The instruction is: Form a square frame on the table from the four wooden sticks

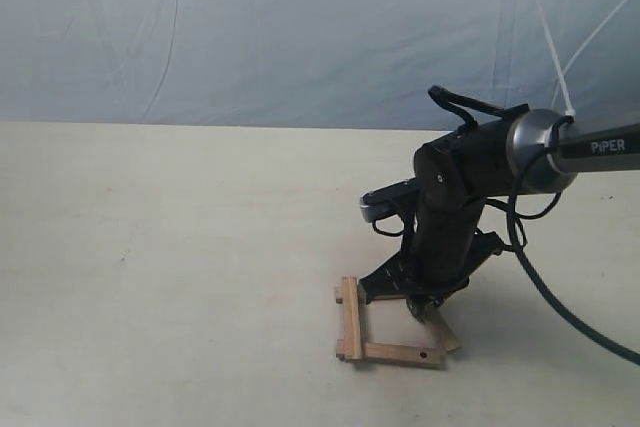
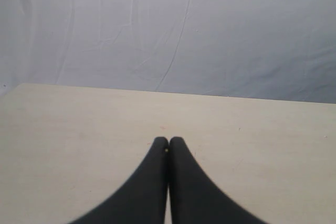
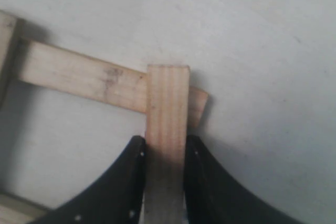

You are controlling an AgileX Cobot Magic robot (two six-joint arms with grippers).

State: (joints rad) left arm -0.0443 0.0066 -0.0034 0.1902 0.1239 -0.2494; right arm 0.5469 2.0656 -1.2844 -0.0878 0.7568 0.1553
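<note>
Our right arm (image 1: 450, 207) bends steeply down over the desk (image 1: 150, 297), and its right gripper (image 3: 167, 142) is clamped on the held stick (image 3: 167, 103), whose free end overlaps a crossing stick (image 3: 84, 77). Nearest us lies the front stick (image 1: 400, 353), meeting the left stick (image 1: 350, 319) at a corner — whatever lies beyond them is hidden behind the wrist. The left gripper (image 2: 168, 142) is elsewhere above the desk, fingertips pressed together.

"PiPER" in white, on right arm (image 1: 600, 147)
</note>
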